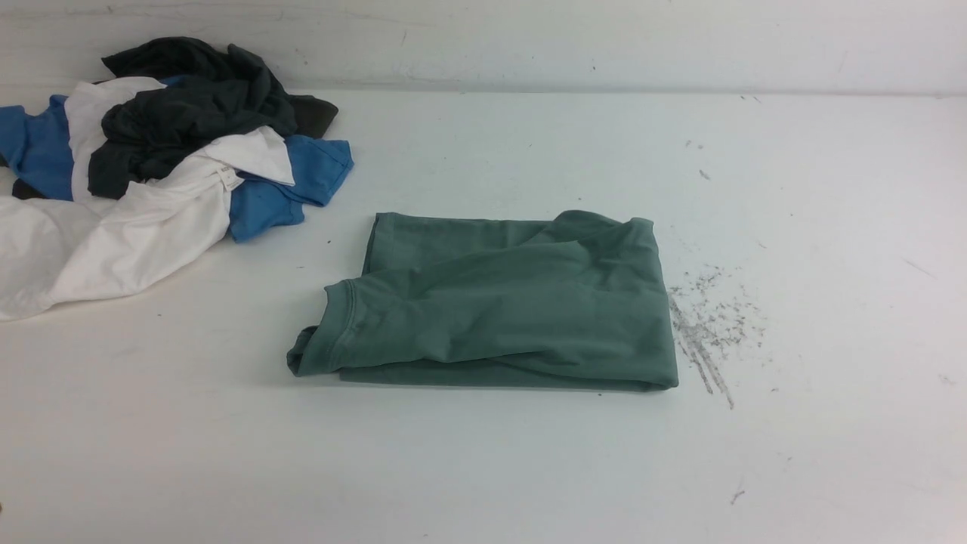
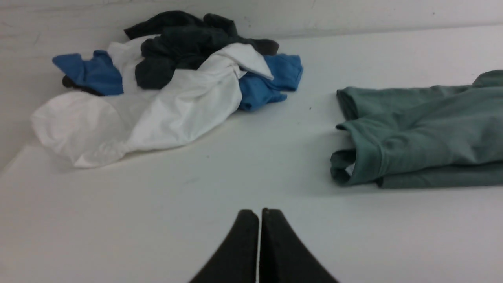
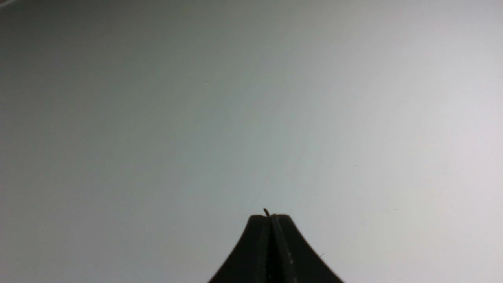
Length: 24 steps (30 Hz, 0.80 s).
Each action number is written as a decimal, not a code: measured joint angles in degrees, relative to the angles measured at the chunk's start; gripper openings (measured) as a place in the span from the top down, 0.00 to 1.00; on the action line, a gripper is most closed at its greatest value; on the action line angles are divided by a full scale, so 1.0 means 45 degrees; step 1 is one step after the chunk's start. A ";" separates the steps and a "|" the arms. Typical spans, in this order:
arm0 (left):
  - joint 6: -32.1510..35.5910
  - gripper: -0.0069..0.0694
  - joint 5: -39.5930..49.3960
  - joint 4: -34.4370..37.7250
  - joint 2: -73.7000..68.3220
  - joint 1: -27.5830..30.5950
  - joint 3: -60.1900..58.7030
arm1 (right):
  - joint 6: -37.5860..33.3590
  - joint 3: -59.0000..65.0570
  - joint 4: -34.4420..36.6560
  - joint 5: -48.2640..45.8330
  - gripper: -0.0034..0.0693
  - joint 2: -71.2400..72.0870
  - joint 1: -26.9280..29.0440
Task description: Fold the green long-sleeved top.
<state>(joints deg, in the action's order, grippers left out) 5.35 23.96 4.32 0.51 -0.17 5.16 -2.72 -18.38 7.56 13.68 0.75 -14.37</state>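
Folded as it is into a squat rectangle, the green long-sleeved top (image 1: 498,302) lies flat near the middle of the white bench (image 1: 483,461), its layers stacked and its upper surface creased in soft diagonal ridges. At the top's left end a ribbed cuff (image 1: 340,313) curls outward past the folded edge, and in the left wrist view a sliver of white shows inside that curl. Just to the right of the top, touching nothing, a patch of grey scuff marks (image 1: 706,325) streaks the bench surface.

Well apart from the top, off to its far left, a loose heap of clothes sits against the back wall (image 1: 604,38): a dark charcoal garment (image 1: 189,106) crumpled on the heap, a white garment (image 1: 128,234) sprawling toward the front, and a blue garment (image 1: 295,185) poking out on the side nearest the top.

The left fingers (image 2: 259,214) are pressed together with only a hairline seam between them, holding nothing, above bare bench short of the top's cuffed end. The right fingers (image 3: 271,217) are likewise closed tight and empty, pointing upward with plain white wall before them; the top does not show in that view.
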 joint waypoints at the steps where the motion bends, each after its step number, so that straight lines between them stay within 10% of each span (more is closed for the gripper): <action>1: 0.0000 0.91 -0.0199 -0.0158 0.0017 0.0000 -0.0517 | -0.0013 0.0000 0.0000 0.0002 0.97 0.0000 0.0000; 24: -0.0057 0.91 -0.0386 -0.0535 0.0017 0.0000 -0.1440 | -0.0024 0.0000 0.0000 0.0002 0.97 0.0000 0.0000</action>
<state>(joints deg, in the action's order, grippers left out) 5.10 22.22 1.91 0.59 -0.17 -1.32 -2.83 -18.38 7.56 13.68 0.75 -14.37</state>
